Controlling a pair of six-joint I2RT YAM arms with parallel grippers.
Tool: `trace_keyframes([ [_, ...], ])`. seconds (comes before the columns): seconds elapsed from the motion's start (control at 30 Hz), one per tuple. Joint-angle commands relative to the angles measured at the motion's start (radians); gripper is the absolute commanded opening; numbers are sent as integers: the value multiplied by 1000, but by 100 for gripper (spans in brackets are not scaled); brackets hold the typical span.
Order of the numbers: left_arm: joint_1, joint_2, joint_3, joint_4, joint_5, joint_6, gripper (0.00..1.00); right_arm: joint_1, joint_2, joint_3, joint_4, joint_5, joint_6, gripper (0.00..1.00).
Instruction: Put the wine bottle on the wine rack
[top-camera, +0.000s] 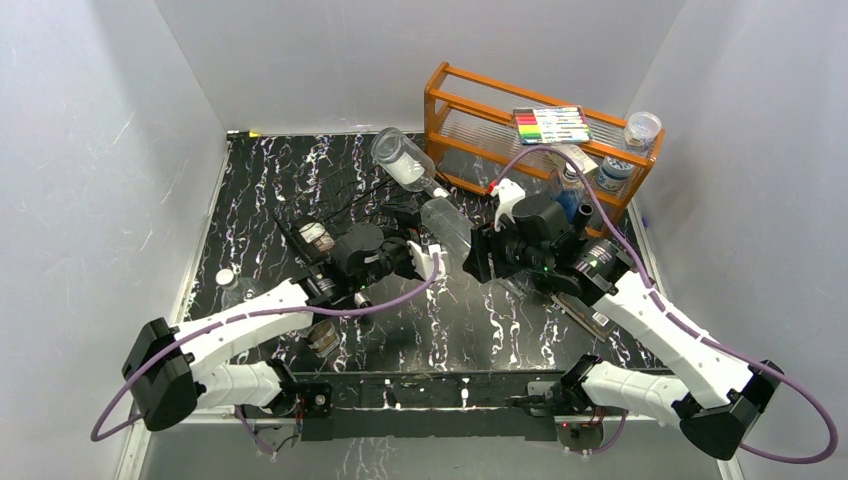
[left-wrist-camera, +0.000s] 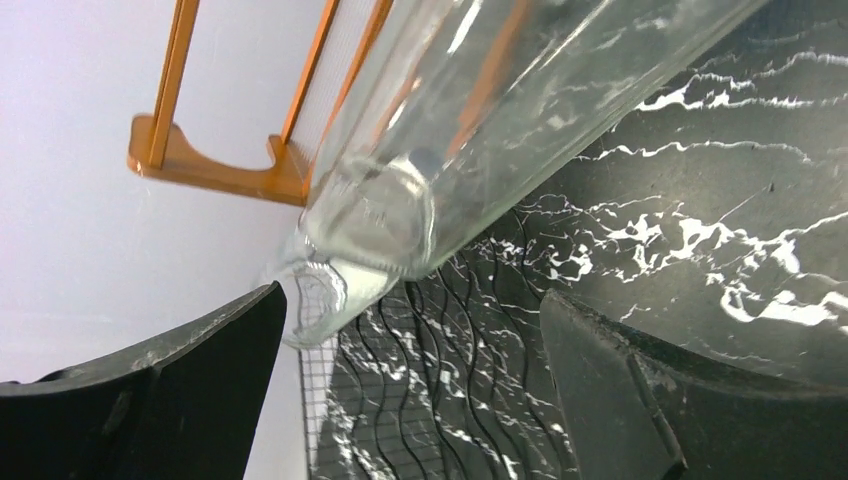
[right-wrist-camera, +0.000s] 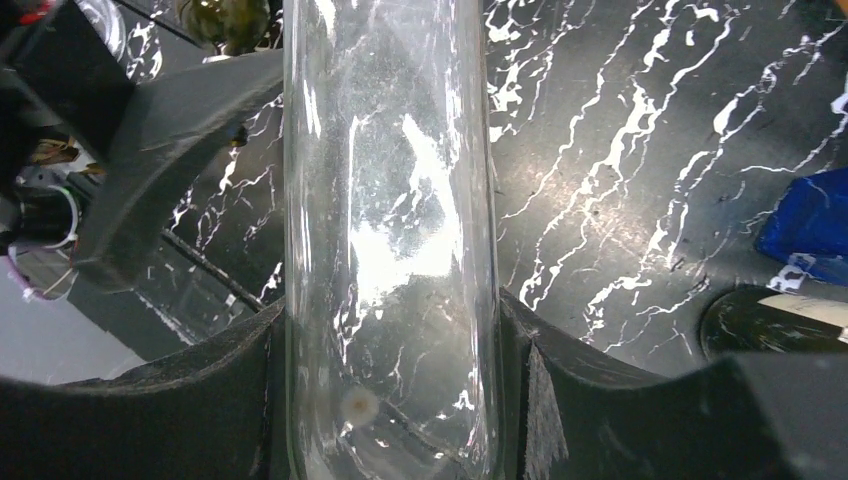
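my right claw (right-wrist-camera: 390, 335) clamps the clear wine bottle (top-camera: 447, 222) mid-body, long axis slanting over the desk (top-camera: 262, 172); my left claw (left-wrist-camera: 410, 335) stands wide apart (gripping nothing) about the bottle's end, wire wine rack (left-wrist-camera: 420, 405) just beneath it.

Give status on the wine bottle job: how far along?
Done: the wine bottle is clamped at its body between the right jaws. In hand: its end hangs over the wire wine rack, between the open left jaws. Left: lower it into a cradle and release; it doesn't look seated yet.
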Motion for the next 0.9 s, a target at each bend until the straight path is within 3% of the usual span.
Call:
trace_keyframes([
  [0.0,24,-75,63,-21,-115,-280,98,-1,-36,9,114,64,-3,0],
  [0.17,39,-129,179,-105,-292,-615,98,0,-29,-30,128,60,15,0],
  [0.3,54,-42,486,-450,-412,-854,98,0,-9,-47,147,5,39,0],
  [0.4,57,9,611,-579,-339,-992,98,8,20,-76,183,-23,72,0],
  [0.47,59,14,636,-585,-243,-1071,98,25,34,-107,219,-27,97,0],
  [0.57,64,26,671,-601,-226,-1165,98,62,52,-139,270,-13,129,0],
  [0.87,71,11,679,-598,-158,-1240,98,172,166,-188,391,116,222,0],
])
